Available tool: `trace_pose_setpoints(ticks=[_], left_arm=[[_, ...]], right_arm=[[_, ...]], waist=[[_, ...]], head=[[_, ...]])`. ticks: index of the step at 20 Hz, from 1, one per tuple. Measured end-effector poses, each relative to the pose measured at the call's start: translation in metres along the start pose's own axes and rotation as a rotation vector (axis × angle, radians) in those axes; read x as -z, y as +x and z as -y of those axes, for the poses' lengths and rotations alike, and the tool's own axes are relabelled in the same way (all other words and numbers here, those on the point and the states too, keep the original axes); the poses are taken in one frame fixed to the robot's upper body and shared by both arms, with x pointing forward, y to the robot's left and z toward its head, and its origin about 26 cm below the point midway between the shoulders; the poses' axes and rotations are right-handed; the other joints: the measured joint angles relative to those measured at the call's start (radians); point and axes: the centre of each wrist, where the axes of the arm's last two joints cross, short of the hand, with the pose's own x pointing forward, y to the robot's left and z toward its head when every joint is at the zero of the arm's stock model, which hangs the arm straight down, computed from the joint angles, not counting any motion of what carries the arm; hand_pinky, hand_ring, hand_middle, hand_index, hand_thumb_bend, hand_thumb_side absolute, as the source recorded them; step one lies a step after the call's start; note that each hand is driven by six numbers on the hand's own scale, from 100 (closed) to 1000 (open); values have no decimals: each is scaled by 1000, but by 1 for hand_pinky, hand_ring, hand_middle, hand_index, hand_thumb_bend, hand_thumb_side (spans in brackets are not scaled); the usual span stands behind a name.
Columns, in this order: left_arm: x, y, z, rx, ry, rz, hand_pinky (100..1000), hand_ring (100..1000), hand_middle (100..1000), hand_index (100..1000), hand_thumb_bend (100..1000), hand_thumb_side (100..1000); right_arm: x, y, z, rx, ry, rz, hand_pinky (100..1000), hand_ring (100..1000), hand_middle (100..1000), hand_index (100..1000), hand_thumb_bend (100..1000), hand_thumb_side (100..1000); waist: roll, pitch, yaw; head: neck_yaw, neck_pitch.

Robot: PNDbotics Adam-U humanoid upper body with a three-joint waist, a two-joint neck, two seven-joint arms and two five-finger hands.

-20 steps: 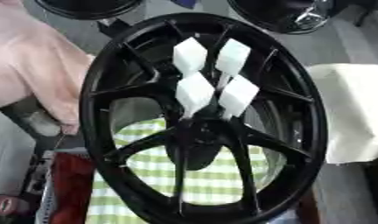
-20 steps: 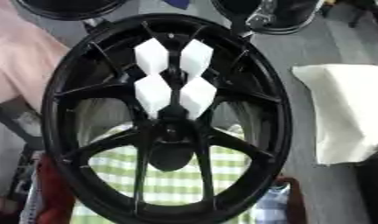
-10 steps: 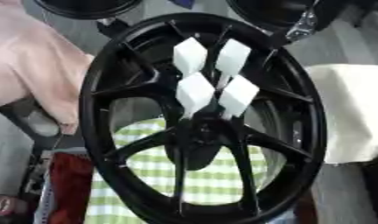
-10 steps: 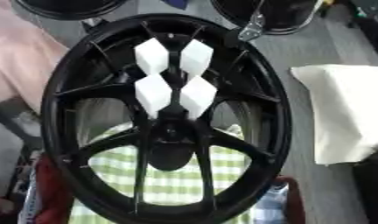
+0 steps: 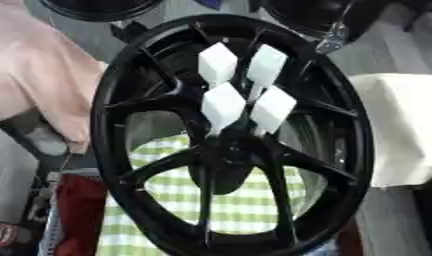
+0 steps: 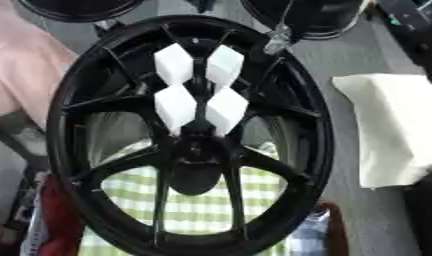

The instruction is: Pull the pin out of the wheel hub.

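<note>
While the big black wheel hub (image 5: 230,150) fills the middle of both views, four white blocks (image 5: 224,102) sit close together just above its dark centre; they stand on thin stems, so they may be the heads of pins, and which one is the pin I cannot tell; the stems seem to run up toward the camera, so a pull would go up and out; only part of a robot hand shows, so I cannot tell how its fingers are or which arm is nearer; green checked cloth (image 6: 198,207) lies under the spokes; a pale cloth (image 6: 390,125) lies to the right.
</note>
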Motion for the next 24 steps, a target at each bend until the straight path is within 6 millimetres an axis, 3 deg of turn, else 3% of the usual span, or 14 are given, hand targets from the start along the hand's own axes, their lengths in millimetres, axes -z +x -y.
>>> trace_pose_setpoints(ticks=[24], left_arm=[[1, 1, 1, -1, -3, 3, 841, 734, 876, 901, 408, 903]], right_arm=[[22, -7, -26, 21, 68, 17, 918, 889, 814, 831, 540, 100]], waist=[[-6, 9, 9]], head=[[-5, 0]])
